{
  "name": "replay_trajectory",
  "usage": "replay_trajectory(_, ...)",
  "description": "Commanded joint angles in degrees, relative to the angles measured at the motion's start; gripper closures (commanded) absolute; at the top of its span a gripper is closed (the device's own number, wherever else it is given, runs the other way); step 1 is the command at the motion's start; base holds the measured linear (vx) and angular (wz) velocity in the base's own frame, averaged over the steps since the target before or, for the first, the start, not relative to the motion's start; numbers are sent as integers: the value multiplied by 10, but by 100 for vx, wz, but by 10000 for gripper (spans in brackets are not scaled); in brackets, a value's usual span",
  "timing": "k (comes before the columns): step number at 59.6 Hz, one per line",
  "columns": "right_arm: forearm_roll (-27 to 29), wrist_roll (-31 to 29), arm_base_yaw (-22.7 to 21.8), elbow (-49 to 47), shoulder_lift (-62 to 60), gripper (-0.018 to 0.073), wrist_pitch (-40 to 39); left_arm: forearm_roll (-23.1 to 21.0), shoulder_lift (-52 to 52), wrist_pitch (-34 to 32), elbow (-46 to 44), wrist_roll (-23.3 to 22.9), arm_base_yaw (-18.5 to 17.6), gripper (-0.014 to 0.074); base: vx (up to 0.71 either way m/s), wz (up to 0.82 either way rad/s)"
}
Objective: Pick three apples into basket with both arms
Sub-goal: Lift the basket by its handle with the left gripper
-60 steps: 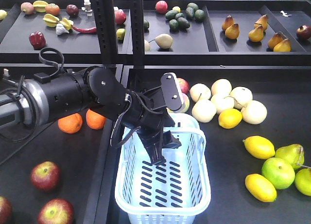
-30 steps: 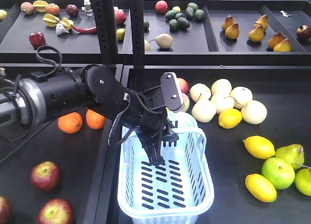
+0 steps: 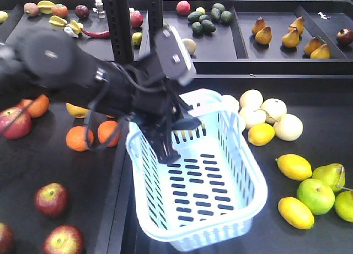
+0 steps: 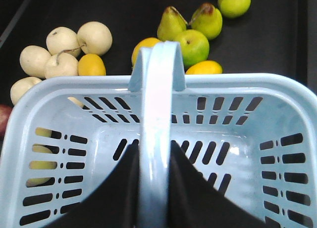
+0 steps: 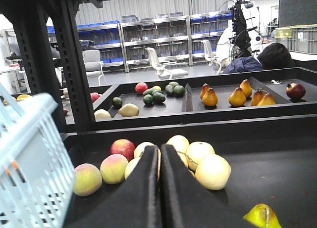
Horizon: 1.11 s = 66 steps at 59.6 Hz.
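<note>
The black table (image 3: 325,146) fills the front view. Behind it a shelf tray (image 3: 220,47) is split into compartments. The middle one holds dark green avocados (image 3: 201,20) and a red round fruit (image 3: 183,7). The right one holds brown-orange pears (image 3: 263,33), and the left one a starfruit (image 3: 58,22) and a red chili (image 3: 96,33) among small mixed pieces.

The left arm (image 3: 60,72), blurred, reaches in from the left of that view. The left gripper (image 4: 154,188) is clamped on the hoop handle (image 4: 157,114) of the basket (image 3: 259,193), with one black finger on each side of it. The basket hangs tilted; whether its lower end touches the table I cannot tell. Its slotted floor is bare, and the yellow seen through its side slots is fruit outside it.

The right gripper (image 5: 159,188) has its two fingers pressed together on nothing. It sits low over the table and points at pale round fruits (image 5: 213,171), with peaches (image 5: 87,178) to their left.

Three apples (image 3: 51,199) (image 3: 63,240) (image 3: 3,237) lie on the table at lower left, apart from the basket. Another red apple (image 3: 14,123) sits farther back, near the oranges (image 3: 79,138).

Right of the basket lie more pale round fruits, lemons (image 3: 294,167), a green pear (image 3: 331,174) and a green apple (image 3: 315,195).
</note>
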Motion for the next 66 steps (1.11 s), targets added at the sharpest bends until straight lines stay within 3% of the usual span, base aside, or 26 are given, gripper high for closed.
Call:
replay_trajectory(1, -1, -3, -2, 8, -6, 564, -40, -28, -63, -3, -18, -58, -4, 603, 0, 0)
replay_trajectory(30, -1, -3, -2, 8, -6, 564, -40, -23, -197, 78, -12, -273, -4, 603, 0, 0)
replay_trajectory(54, -1, -3, -2, 8, -6, 564, -40, -18, -296, 72, 127, -301, -4, 603, 0, 0)
replay_trajectory(66, -1, -3, -2, 8, -6, 564, -40, -4, -316, 66, 142, -301, -4, 603, 0, 0)
